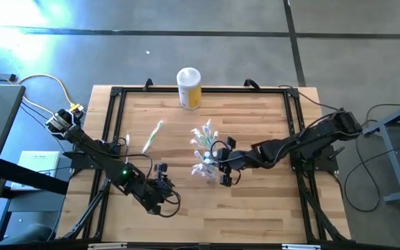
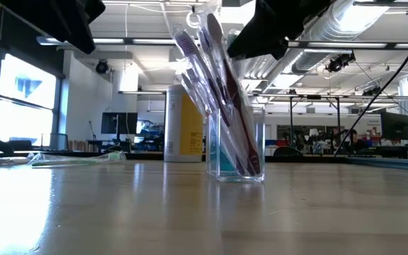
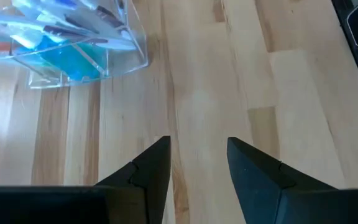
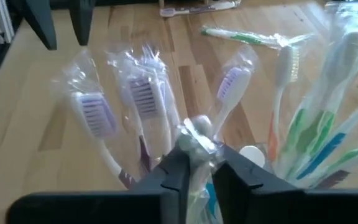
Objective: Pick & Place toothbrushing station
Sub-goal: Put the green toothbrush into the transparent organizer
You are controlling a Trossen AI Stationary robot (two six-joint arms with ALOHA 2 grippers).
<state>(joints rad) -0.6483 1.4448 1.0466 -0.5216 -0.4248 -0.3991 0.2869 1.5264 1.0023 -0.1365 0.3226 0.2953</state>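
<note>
Stood mid-table: clear cup (image 1: 206,169), packed with wrapped brushes (image 4: 143,99) fanning upward. Hovered just beside it, right gripper (image 4: 201,163), fingers pinched on a brush wrapper's crinkled end. Waited nearer the front edge, left gripper (image 3: 199,163), fingers parted over bare wood. Farther off: loose brush (image 1: 153,135), then yellow canister (image 1: 189,87).
</note>
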